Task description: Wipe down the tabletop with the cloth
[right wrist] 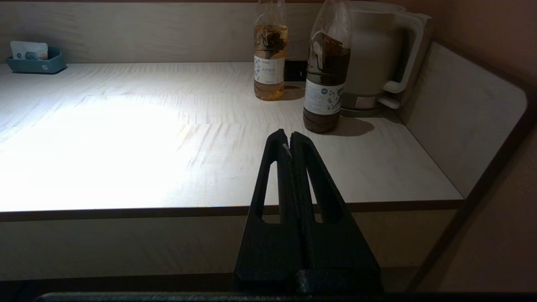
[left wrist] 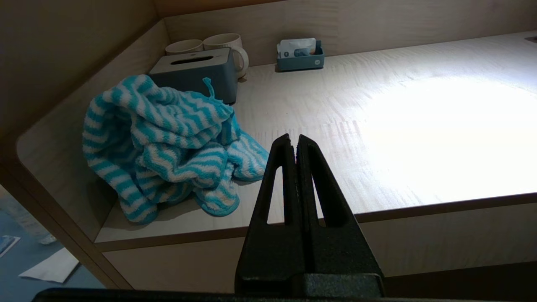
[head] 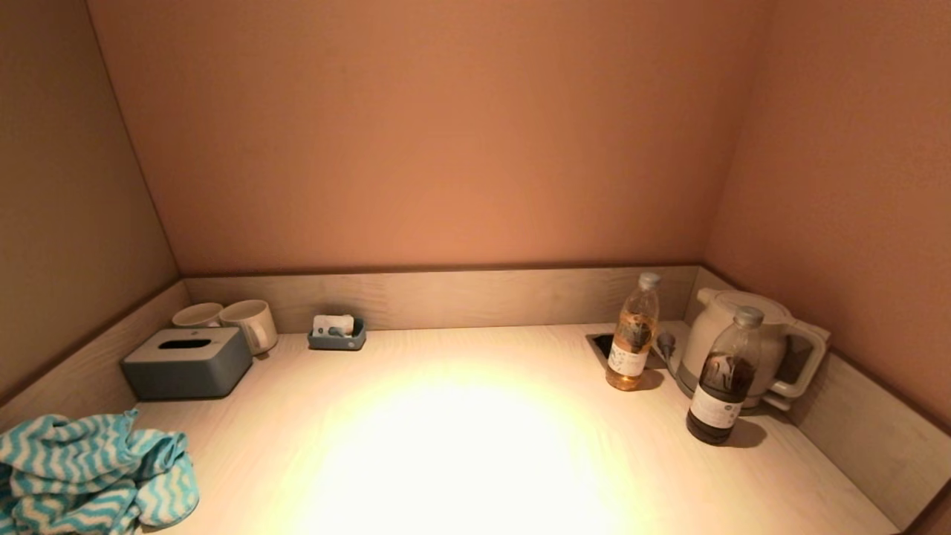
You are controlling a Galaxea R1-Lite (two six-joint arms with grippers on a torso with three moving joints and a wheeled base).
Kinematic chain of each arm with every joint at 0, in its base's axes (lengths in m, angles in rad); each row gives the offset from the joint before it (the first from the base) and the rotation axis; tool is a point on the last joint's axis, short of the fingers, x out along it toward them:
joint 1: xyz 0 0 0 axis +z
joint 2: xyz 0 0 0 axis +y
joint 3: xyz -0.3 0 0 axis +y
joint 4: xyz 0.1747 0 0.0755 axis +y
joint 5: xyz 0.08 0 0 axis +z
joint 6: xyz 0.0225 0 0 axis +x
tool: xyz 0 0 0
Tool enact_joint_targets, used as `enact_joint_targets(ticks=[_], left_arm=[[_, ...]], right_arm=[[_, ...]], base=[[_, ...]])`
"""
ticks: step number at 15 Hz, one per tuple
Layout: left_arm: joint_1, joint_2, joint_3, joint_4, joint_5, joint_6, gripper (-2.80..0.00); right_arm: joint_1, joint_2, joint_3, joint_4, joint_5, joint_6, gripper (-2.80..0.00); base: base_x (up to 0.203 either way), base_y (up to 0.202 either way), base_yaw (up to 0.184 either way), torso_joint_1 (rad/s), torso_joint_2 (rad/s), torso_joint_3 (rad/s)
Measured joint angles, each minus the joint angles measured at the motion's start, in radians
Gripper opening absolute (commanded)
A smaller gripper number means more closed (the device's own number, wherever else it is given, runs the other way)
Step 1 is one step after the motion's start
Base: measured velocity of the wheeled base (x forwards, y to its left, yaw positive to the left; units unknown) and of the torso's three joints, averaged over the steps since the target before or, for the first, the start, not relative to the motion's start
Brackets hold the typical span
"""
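Note:
A crumpled teal-and-white striped cloth [head: 89, 472] lies in a heap at the near left corner of the pale wooden tabletop [head: 475, 438]. It also shows in the left wrist view [left wrist: 168, 142]. My left gripper [left wrist: 293, 140] is shut and empty, held off the table's front edge, to the right of the cloth and apart from it. My right gripper [right wrist: 289, 136] is shut and empty, off the front edge near the table's right side. Neither gripper shows in the head view.
A grey tissue box [head: 186, 362] and two white mugs [head: 249, 323] stand at the back left. A small blue tray [head: 338, 334] sits by the back wall. A light tea bottle [head: 633, 342], a dark bottle [head: 724, 379] and a white kettle [head: 750, 349] stand at the right. Raised wooden walls border the table.

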Motion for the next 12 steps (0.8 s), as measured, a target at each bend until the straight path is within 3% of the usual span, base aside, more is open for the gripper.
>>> enact_joint_targets(ticks=[12], left_arm=[[0.000,0.000,0.000,0.000,0.000,0.000,-2.80]], right_arm=[[0.000,0.000,0.000,0.000,-0.001,0.001,-2.80]], base=[[0.000,0.000,0.000,0.000,0.00,0.000]])
